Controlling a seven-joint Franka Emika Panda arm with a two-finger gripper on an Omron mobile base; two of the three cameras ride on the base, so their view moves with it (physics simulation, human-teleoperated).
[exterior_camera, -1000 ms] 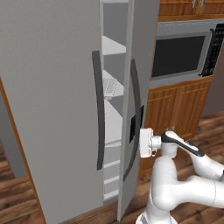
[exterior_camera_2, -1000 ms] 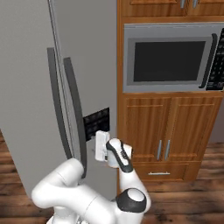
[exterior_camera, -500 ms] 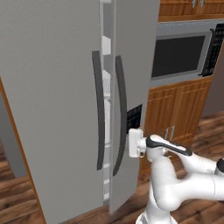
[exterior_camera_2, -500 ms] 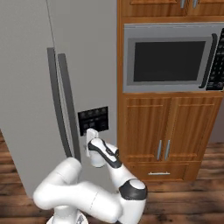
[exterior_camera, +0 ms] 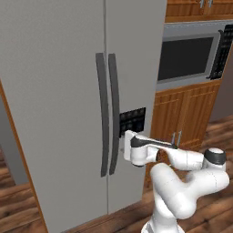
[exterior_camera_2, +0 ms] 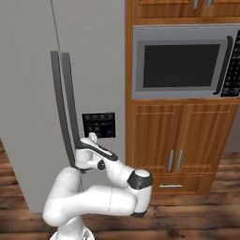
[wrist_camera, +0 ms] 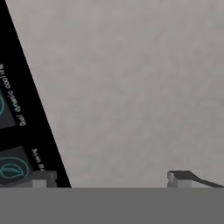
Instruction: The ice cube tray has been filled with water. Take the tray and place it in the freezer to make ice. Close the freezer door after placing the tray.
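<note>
The freezer door (exterior_camera_2: 91,70) stands shut flush with the plain grey door (exterior_camera_2: 26,93) to its left, their dark handles side by side, while the gripper (exterior_camera_2: 92,138) presses against it just below the black dispenser panel (exterior_camera_2: 99,124), left of the steel microwave (exterior_camera_2: 185,61).

The white arm reaches forward at mid height, elbow bent low, its pincer (wrist_camera: 109,180) spread wide and empty

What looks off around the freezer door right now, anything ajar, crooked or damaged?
Nothing stands out. The freezer door sits flush beside the other door, handles aligned, no gap showing. The open gripper presses close against the door face beside the dispenser panel. The microwave looks shut and intact.
</note>
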